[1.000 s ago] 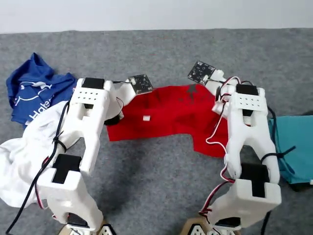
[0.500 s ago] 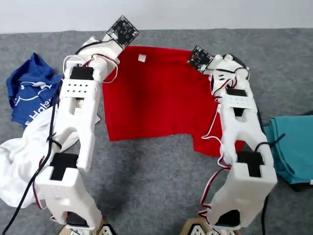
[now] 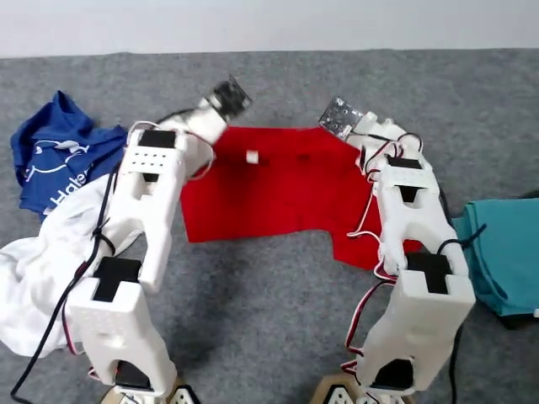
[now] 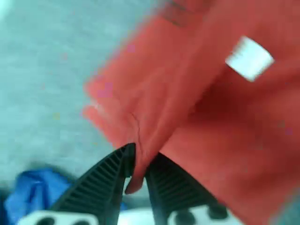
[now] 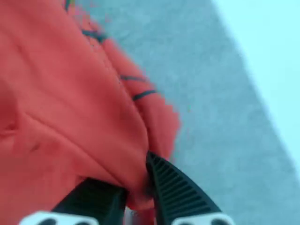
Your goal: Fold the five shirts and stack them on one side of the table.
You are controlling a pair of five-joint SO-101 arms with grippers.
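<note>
1. Change: half a second ago the far edge of the red shirt [image 3: 278,194] was stretched well up the surface [image 3: 278,328]. Both arms have since drawn that edge back toward themselves.
2. Meaning, as a judgement: this looks like a shake-out or the start of a fold. The shirt is not yet folded, but a stack is evident at the right. The blue shirt [image 3: 55,156] and white shirt [image 3: 38,261] lie crumpled at the left, the teal shirt [image 3: 505,252] folded on a dark one at the right.
3. The left end effector [image 4: 136,161] is clamped on a pinch of red cloth at the far left corner.
4. The right end effector [image 5: 136,180] is likewise closed on the far right corner.
5. Location: the red shirt lies between the two arms, with its near half resting on the surface.
</note>
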